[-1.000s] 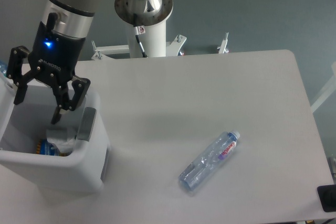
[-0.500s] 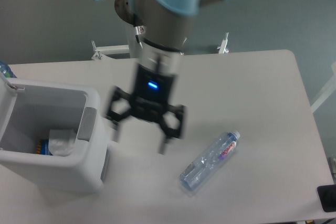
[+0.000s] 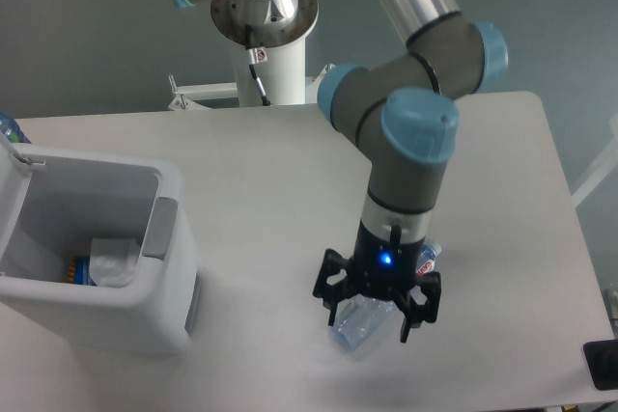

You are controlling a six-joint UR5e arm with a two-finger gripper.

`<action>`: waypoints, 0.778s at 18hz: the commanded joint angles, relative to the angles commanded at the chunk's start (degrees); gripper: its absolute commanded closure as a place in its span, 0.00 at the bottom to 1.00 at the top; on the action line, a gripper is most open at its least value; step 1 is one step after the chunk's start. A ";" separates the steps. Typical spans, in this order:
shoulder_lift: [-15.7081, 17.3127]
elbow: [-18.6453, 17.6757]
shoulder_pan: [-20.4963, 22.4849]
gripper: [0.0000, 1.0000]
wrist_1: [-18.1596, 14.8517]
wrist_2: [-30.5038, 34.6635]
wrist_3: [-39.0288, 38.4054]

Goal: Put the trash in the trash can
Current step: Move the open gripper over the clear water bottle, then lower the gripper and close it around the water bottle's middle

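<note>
The clear plastic water bottle with red lettering (image 3: 372,315) lay near the desk's front edge, its long axis slanting toward the far right corner. The black two-finger gripper (image 3: 378,307) was held directly above it, fingers (image 3: 329,288) spread astride it. Half a second earlier it had been nearer the light grey trash can (image 3: 145,311).

Partly legible red lettering on the bottle's label.

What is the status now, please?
Gripper open, over the bottle, not gripping yet. Wrapper in the bin. Nothing in the way.
</note>
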 joint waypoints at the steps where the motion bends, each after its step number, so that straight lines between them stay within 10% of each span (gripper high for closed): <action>1: 0.09 -0.88 -0.35 0.00 -0.17 1.41 2.63; 14: -5.45 -1.33 -4.39 0.00 -1.58 10.30 8.37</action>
